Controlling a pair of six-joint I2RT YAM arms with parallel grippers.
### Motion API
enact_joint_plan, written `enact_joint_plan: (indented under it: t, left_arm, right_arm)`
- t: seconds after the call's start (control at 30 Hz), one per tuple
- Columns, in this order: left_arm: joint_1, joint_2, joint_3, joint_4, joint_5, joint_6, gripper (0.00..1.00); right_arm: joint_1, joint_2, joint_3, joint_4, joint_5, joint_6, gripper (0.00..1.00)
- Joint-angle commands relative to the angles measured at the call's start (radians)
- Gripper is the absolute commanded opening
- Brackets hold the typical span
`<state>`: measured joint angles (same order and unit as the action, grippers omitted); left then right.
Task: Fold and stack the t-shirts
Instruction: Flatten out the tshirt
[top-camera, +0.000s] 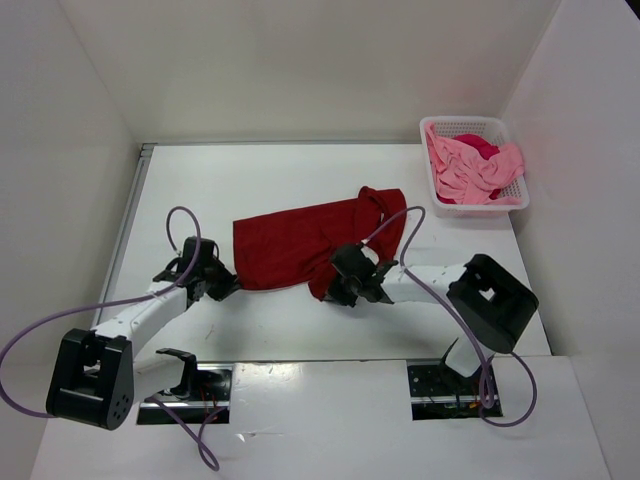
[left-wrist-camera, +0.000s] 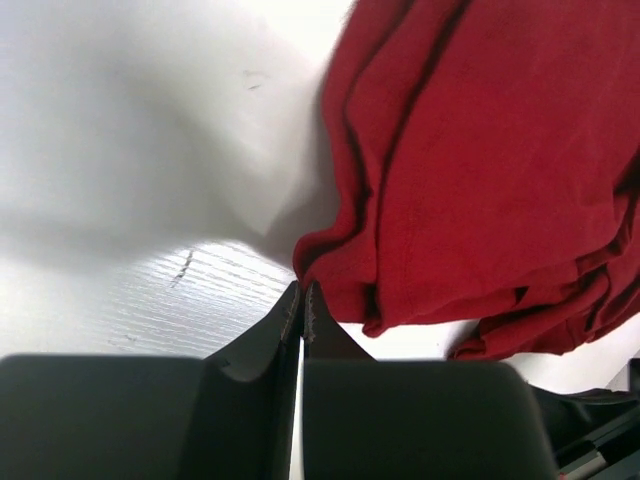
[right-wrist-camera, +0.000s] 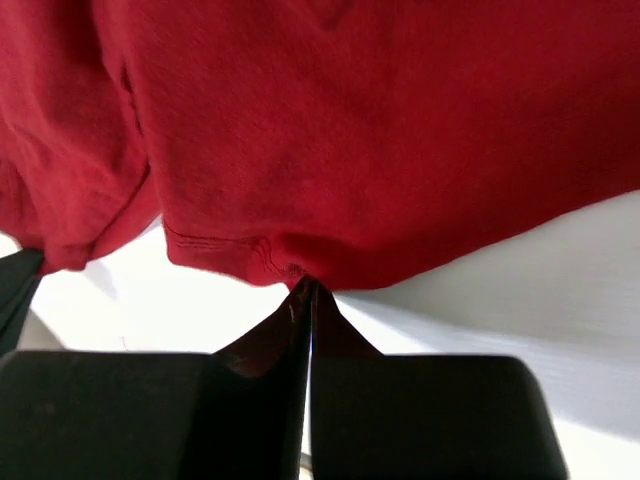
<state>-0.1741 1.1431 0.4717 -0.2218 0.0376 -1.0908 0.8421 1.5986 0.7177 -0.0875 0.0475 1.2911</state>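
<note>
L gripper (left-wrist-camera: 302, 296): jaws pressed together, only a hairline slit btwn them. The dark red shirt (top-camera: 300, 240) lies just ahead & to the right of the tips, its folded corner touching them. I can't tell whether any cloth is actually pinched.

R gripper (right-wrist-camera: 306, 292): jaws closed on the shirt's stitched hem. Cloth puckers right at the tips & spreads away beyond them.

Top cam: I see the shirt spread on the table (top-camera: 250, 180) btwn the 2 grippers, with a bunched end beyond the R jaws.

Other 2 shirts — light pink shirt (top-camera: 470, 172), magenta shirt (top-camera: 481, 143) — sit crumpled in the white basket (top-camera: 463, 124), well beyond & right of the R jaws.
</note>
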Motion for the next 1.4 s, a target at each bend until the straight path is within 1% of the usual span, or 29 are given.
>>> enact_joint_plan:
  t: [0.0,0.07,0.2,0.23,0.3,0.33,0.37,0.4,0.43,0.47,0.5,0.53,0.57,0.6,0.67,0.7,0.77,0.87,0.9,0.93,1.0,1.13,1.17,1.2,1.23,1.27,1.3,1.33,1.37]
  left_arm:
    - [0.005,-0.014,0.085,-0.014,0.002,0.061,0.0]
    - [-0.007,-0.014,0.126,-0.034,0.013,0.103,0.0]
    - [-0.016,-0.023,0.293,-0.126,0.063,0.196,0.0]
    - [-0.016,-0.032,0.385,-0.146,0.086,0.225,0.0]
    - [-0.016,-0.045,0.488,-0.206,0.108,0.249,0.0]
    - [-0.016,-0.058,0.543,-0.229,0.108,0.262,0.0]
    - [-0.016,-0.059,0.673,-0.278,0.108,0.287,0.0]
    - [0.002,-0.059,0.741,-0.292,0.108,0.296,0.0]
    - [0.016,-0.059,0.808,-0.304,0.119,0.305,0.0]
    - [0.034,-0.043,0.953,-0.313,0.128,0.319,0.0]
    - [0.048,-0.033,1.034,-0.327,0.128,0.319,0.0]
    - [0.057,-0.001,1.112,-0.338,0.128,0.331,0.0]
    - [0.073,0.016,1.189,-0.35,0.117,0.332,0.0]
    - [0.073,0.047,1.325,-0.361,0.104,0.332,0.0]
    - [0.082,0.075,1.442,-0.373,0.069,0.332,0.0]
    - [0.082,0.099,1.496,-0.384,0.011,0.347,0.0]
    - [0.082,0.122,1.599,-0.399,-0.059,0.367,0.0]
    - [0.082,0.133,1.628,-0.409,-0.114,0.376,0.0]
    - [0.082,0.133,1.606,-0.409,-0.131,0.385,0.0]
    - [0.082,0.133,1.586,-0.409,-0.166,0.394,0.0]
    - [0.082,0.133,1.537,-0.409,-0.194,0.394,0.0]
    - [0.091,0.17,1.371,-0.341,-0.159,0.388,0.0]
    - [0.128,0.202,1.346,-0.327,-0.125,0.388,0.0]
    - [0.152,0.223,1.323,-0.311,-0.081,0.372,0.0]
    - [0.183,0.25,1.306,-0.28,-0.041,0.359,0.0]
    - [0.212,0.276,1.285,-0.255,0.049,0.336,0.0]
    - [0.27,0.344,1.271,-0.231,0.1,0.321,0.0]
    - [0.294,0.381,1.271,-0.216,0.187,0.29,0.0]
    - [0.306,0.449,1.292,-0.206,0.206,0.281,0.0]
  right_arm:
    - [0.009,-0.083,0.071,-0.153,0.12,-0.084,0.0]
    - [0.0,-0.194,0.106,-0.227,0.155,-0.113,0.0]
    - [-0.026,-0.425,0.212,-0.429,0.202,-0.185,0.0]
    - [-0.053,-0.46,0.282,-0.517,0.203,-0.214,0.0]
    - [-0.078,-0.538,0.368,-0.593,0.203,-0.252,0.0]
    - [-0.078,-0.552,0.478,-0.666,0.219,-0.289,0.0]
    - [-0.092,-0.552,0.546,-0.707,0.244,-0.312,0.0]
    - [-0.092,-0.552,0.703,-0.775,0.262,-0.335,0.0]
    - [-0.092,-0.533,0.791,-0.803,0.281,-0.361,0.0]
    - [-0.092,-0.514,0.883,-0.828,0.32,-0.419,0.0]
    - [-0.092,-0.462,0.982,-0.853,0.339,-0.45,0.0]
    - [-0.092,-0.432,1.188,-0.873,0.356,-0.481,0.0]
    - [-0.103,-0.399,1.294,-0.899,0.373,-0.546,0.0]
    - [-0.124,-0.335,1.488,-0.899,0.385,-0.579,0.0]
    - [-0.158,-0.27,1.659,-0.908,0.37,-0.654,0.0]
    - [-0.172,-0.212,1.8,-0.908,0.347,-0.671,0.0]
    - [-0.181,-0.181,1.89,-0.876,0.347,-0.702,0.0]
    - [-0.181,-0.181,1.852,-0.773,0.36,-0.717,0.0]
    - [-0.181,-0.181,1.803,-0.758,0.385,-0.746,0.0]
    - [-0.181,-0.164,1.792,-0.758,0.426,-0.756,0.0]
    - [-0.181,-0.132,1.792,-0.742,0.436,-0.78,0.0]
    - [-0.181,-0.074,1.712,-0.657,0.466,-0.834,0.0]
    - [-0.208,-0.027,1.712,-0.656,0.413,-0.834,0.0]
    - [-0.315,-0.003,1.712,-0.637,0.331,-0.819,0.0]
    - [-0.352,0.018,1.694,-0.615,0.269,-0.803,0.0]
    - [-0.385,0.041,1.677,-0.594,0.191,-0.803,0.0]
    - [-0.475,0.122,1.703,-0.604,0.128,-0.794,0.0]
    - [-0.52,0.177,1.823,-0.629,0.061,-0.753,0.0]
    - [-0.558,0.239,1.892,-0.652,-0.025,-0.737,0.0]
